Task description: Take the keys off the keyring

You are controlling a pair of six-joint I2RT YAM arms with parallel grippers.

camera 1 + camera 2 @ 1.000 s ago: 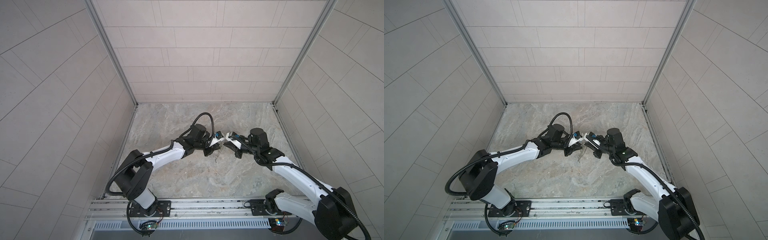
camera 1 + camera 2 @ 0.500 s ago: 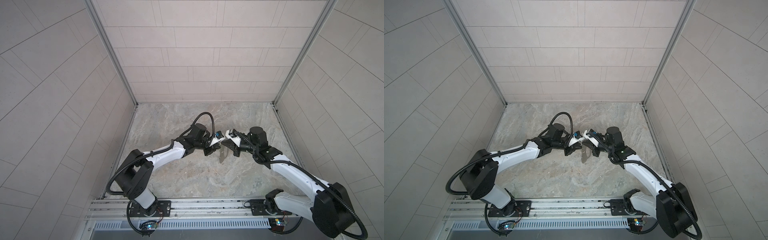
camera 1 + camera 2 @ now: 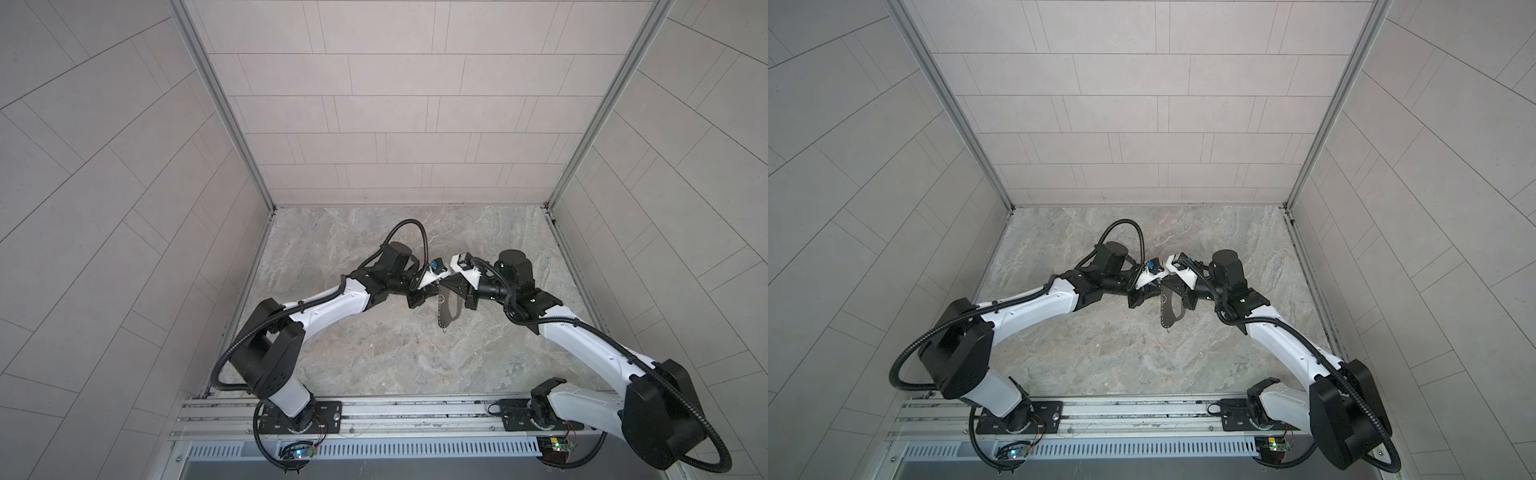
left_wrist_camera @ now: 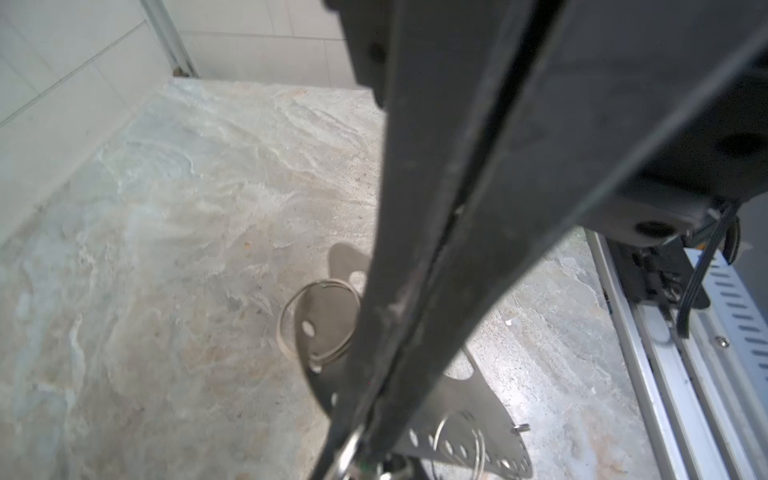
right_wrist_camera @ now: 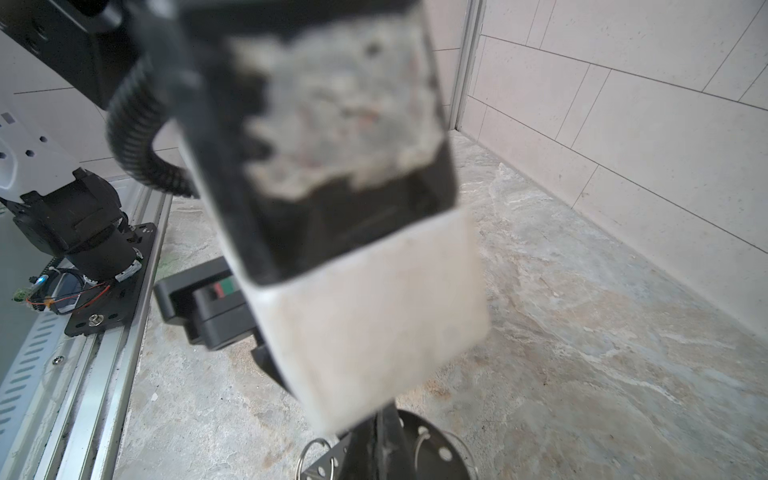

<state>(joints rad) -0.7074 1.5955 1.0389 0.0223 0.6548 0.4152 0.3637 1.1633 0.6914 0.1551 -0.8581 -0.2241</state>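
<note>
Robot arms, white with black joints, extended from the near edge of a grey marbled table (image 3: 374, 353) and stood tip to tip above its middle. Between them hung the keyring (image 3: 445, 309), a flat grey metal plate with a row of small holes, turned face up with its length pointing toward the near edge of the table. Whether its near end touched the surface could not be told. The right gripper (image 3: 451, 287) had its fingers pressed together on the far part of the plate, pinching it. In the right wrist view its dark fingers (image 5: 388, 440) crossed the plate's face between two silver wire loops (image 5: 312, 451). The left gripper (image 3: 428, 291) sat just beside the right one. In the left wrist view its two long dark fingers (image 4: 407, 249) lay close together, with only a thin slit between them, and whether they gripped anything could not be told. Of the keys (image 4: 365, 467) only a tiny green speck showed, at those fingertips at the view's edge. A larger wire loop (image 4: 320, 320) hung from the plate's holed edge, and the plate's shadow fell on the table.
</note>
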